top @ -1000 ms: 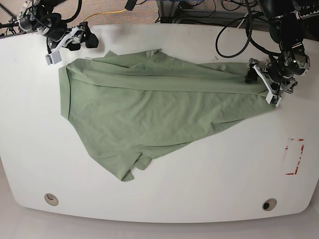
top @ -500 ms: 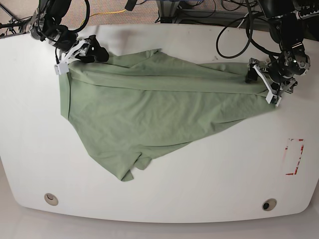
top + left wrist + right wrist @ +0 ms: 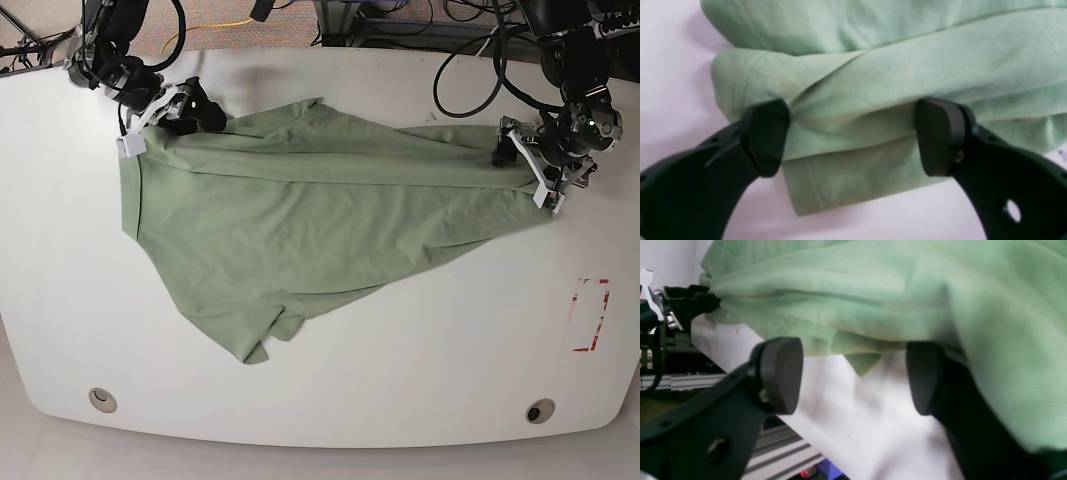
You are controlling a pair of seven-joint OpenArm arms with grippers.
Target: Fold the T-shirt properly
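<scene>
Still-rumpled T-shirt (image 3: pixel 290 215) (grippers apart)

Sage-green short-sleeved T-shirt (image 3: pixel 300 210), plain, spread rumpled across the white bench (image 3: pixel 420 350), upper edge bunched in folds, sleeve pointing toward the near edge

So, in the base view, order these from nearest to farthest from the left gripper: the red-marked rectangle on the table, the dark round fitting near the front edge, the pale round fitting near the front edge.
From the left gripper, at the T-shirt's end on the view's right:
1. Red-marked rectangle, just in front of it.
2. Dark round fitting, front edge, same side.
3. Pale round fitting, front edge, opposite side.
</scene>
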